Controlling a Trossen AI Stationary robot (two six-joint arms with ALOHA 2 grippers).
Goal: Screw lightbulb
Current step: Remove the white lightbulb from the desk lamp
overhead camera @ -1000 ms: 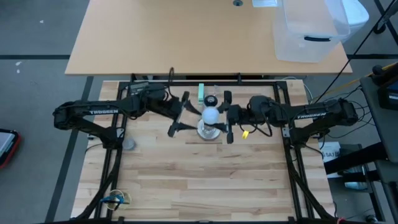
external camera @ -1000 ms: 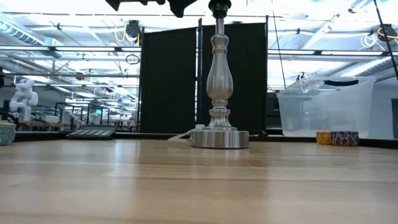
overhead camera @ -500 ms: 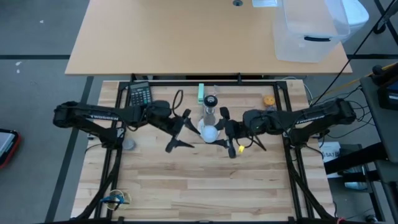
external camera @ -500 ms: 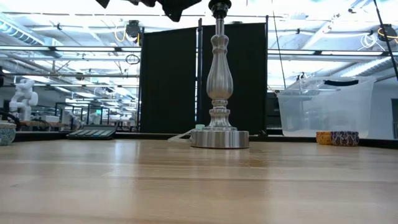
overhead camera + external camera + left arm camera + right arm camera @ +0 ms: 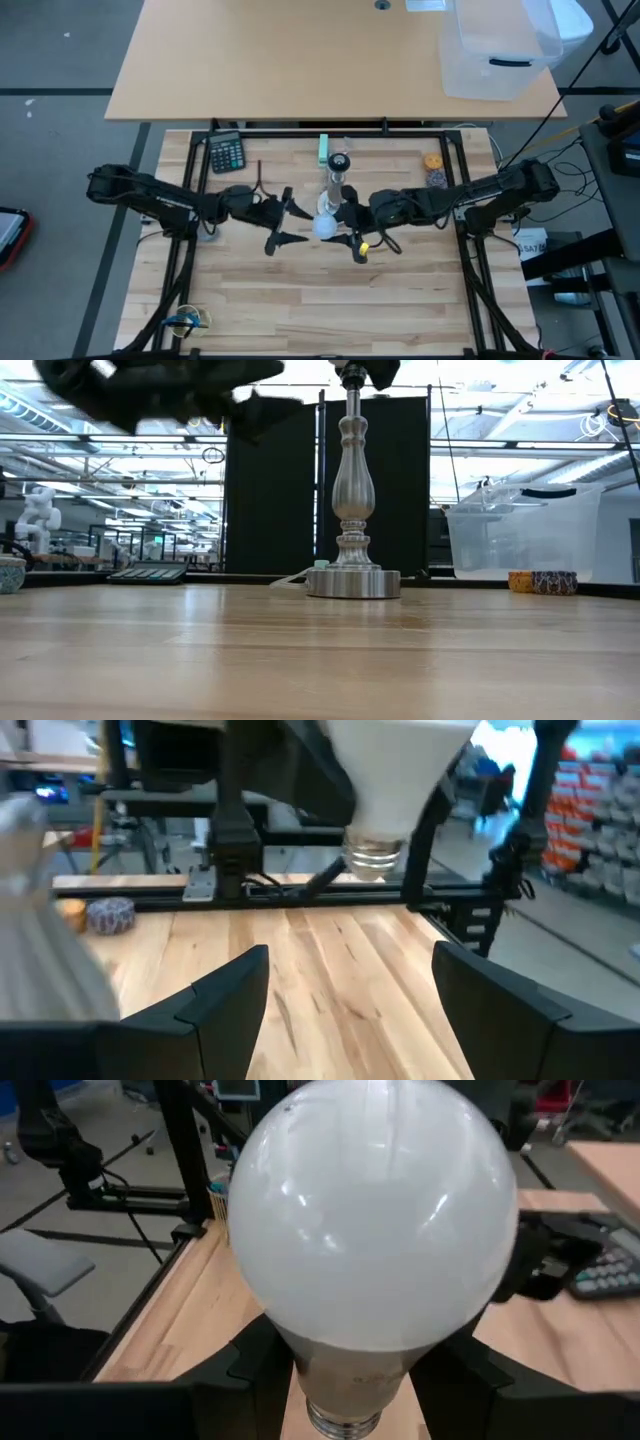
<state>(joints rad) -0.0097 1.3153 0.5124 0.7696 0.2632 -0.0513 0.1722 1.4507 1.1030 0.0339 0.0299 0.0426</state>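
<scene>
Right gripper [image 5: 345, 228] clamping the white lightbulb [image 5: 325, 226] by its neck, holding it in the air just beside the silver lamp stand [image 5: 337, 180], left gripper [image 5: 289, 222] facing the bulb, fingers spread wide, gripping nothing

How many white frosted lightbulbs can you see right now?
1. The white frosted lightbulb is held in the right gripper, just in front of the silver lamp stand. None visible elsewhere.
</scene>
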